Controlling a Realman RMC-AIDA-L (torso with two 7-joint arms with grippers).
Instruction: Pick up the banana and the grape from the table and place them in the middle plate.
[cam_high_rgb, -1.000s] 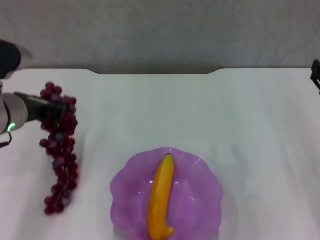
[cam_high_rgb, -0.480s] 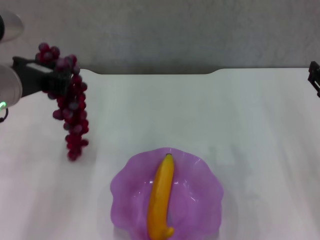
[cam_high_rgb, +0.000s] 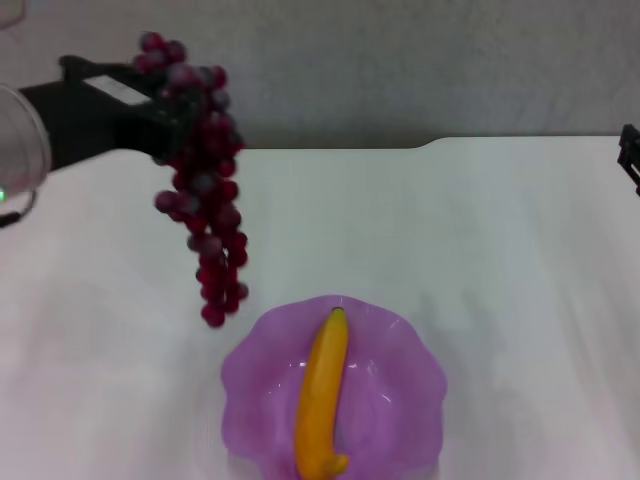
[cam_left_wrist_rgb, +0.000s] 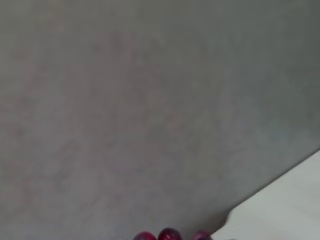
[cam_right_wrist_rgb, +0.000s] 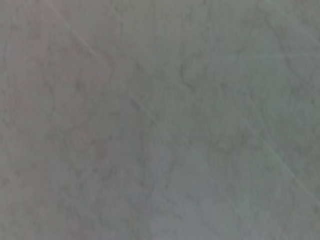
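Observation:
In the head view my left gripper (cam_high_rgb: 165, 105) is shut on the top of the grape bunch (cam_high_rgb: 205, 215) and holds it in the air, left of and above the purple scalloped plate (cam_high_rgb: 400, 400). The bunch hangs down, its lowest grapes just above the plate's far left rim. The yellow-orange banana (cam_high_rgb: 323, 395) lies lengthwise in the plate. A few grapes (cam_left_wrist_rgb: 170, 235) show at the edge of the left wrist view. My right gripper (cam_high_rgb: 630, 155) is parked at the right edge of the white table (cam_high_rgb: 500, 230).
The table has a shallow notch (cam_high_rgb: 320, 148) in its far edge, with a grey wall (cam_high_rgb: 400, 60) behind it. The right wrist view shows only a grey surface (cam_right_wrist_rgb: 160, 120).
My left gripper has lifted the grape bunch off the table and carried it up and to the right, toward the plate. The banana, the plate and the right arm have not moved.

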